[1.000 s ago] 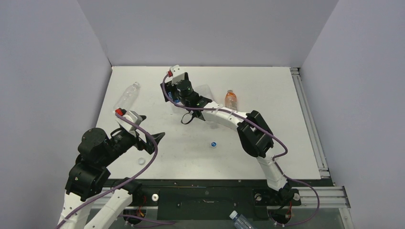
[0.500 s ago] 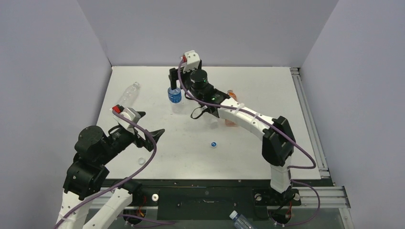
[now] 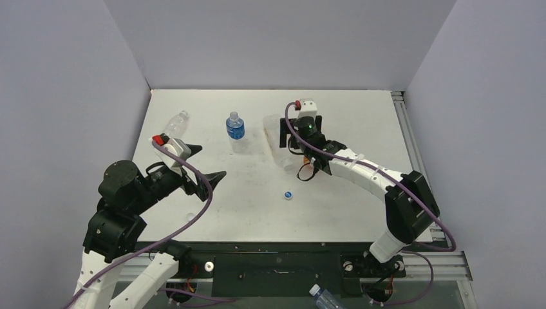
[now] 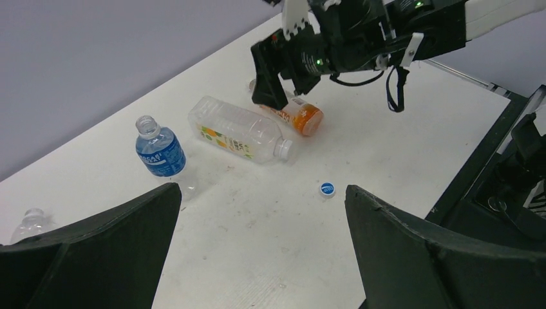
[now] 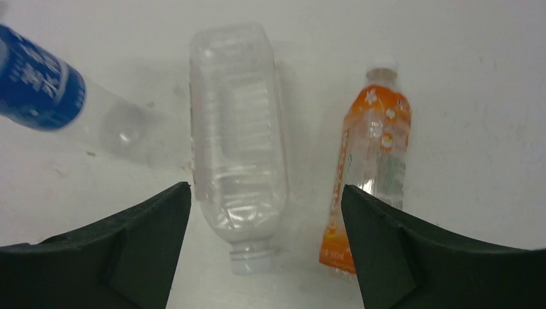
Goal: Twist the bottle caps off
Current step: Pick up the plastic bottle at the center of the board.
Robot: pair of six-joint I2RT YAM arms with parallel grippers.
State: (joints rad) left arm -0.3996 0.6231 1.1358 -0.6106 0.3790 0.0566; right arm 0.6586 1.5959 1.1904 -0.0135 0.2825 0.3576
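A blue cap with a white rim (image 3: 288, 194) lies loose on the table; it also shows in the left wrist view (image 4: 328, 188). A large clear bottle (image 5: 238, 141) lies on its side with a whitish cap (image 5: 253, 260) on its neck. An orange bottle (image 5: 372, 161) lies beside it, its white cap (image 5: 383, 63) at the far end. A blue-labelled bottle (image 3: 235, 126) stands upright with an open mouth (image 4: 147, 122). My right gripper (image 5: 265, 188) is open and empty above the clear bottle's neck. My left gripper (image 4: 261, 193) is open and empty, above the table at the near left.
A small clear bottle (image 3: 175, 122) lies at the far left. A small white cap (image 3: 190, 217) lies near the table's front edge by the left arm. Another bottle (image 3: 322, 296) lies below the table's front rail. Grey walls close in the left, back and right.
My right gripper let go of the blue-labelled bottle, left it standing, and swung right over the lying clear bottle. The orange bottle stayed lying. My left gripper shifted slightly.
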